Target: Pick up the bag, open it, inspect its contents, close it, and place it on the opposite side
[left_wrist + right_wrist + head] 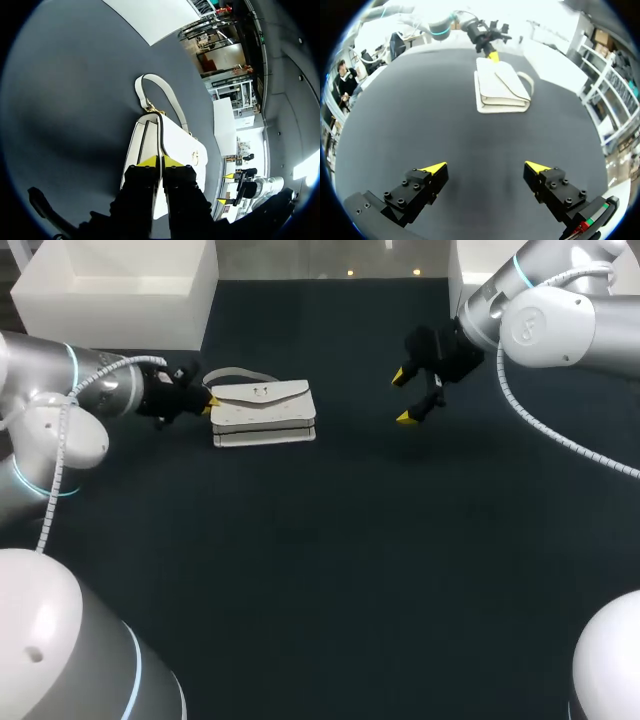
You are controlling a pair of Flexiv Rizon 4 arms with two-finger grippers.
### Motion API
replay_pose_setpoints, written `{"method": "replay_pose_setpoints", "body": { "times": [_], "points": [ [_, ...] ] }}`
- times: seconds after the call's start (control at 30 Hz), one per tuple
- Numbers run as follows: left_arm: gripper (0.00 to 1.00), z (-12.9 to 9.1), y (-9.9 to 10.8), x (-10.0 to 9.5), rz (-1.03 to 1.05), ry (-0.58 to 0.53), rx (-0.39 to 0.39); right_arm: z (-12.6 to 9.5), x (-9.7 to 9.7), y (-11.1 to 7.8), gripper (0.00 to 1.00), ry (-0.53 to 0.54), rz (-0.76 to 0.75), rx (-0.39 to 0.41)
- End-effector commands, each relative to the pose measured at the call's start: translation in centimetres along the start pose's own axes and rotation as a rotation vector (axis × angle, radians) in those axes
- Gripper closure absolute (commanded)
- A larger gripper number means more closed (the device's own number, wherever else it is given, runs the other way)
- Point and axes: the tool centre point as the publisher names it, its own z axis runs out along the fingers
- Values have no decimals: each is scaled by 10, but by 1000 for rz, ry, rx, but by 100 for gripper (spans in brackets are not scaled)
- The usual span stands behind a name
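Nearest the head camera, bare dark table (330, 570) fills the foreground. Beyond it the white bag (265, 412) lies flat on the left side, its strap (235, 373) curled behind it. The left end effector (210, 405) meets the bag's left end, low over the table, likely so it can take the bag by an edge rather than from above. The right end effector (402, 397) hangs well apart from the bag, fingers spread wide and holding nothing, probably kept clear until the flap needs a second grip.

From the left wrist, the yellow tips stand almost together with the bag's thin top edge between them. They appear to pinch it, though the bag rests on the table, not yet lifted. The strap loops ahead of the fingers.

From the right wrist, its own fingers gape over bare table. The bag lies well ahead, with the left end effector at its far end.
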Motion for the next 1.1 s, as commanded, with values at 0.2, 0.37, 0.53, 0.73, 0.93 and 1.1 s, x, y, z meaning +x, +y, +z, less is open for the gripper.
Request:
{"method": "replay_pose_setpoints", "body": {
  "times": [0.2, 0.37, 0.53, 0.73, 0.93, 1.1],
  "points": [
    [100, 9, 1, 2, 13, 20, -60, 1, -1, 0, 0, 3, 0, -1],
    [100, 12, 3, 3, 19, 25, -78, 1, -1, 0, 0, 3, 0, -1],
    [100, 16, 8, 7, 41, 30, -101, 1, -1, 0, 0, 3, 0, -1],
    [64, 7, 9, 10, 51, 49, -107, 1, -1, 0, 0, 3, 0, -1],
    [54, -3, 9, 8, 59, 58, -116, 1, -1, 0, 0, 3, 0, -1],
    [62, -11, 7, 4, 15, 81, -200, 1, -1, 0, 0, 3, 0, -1]
  ]
}}
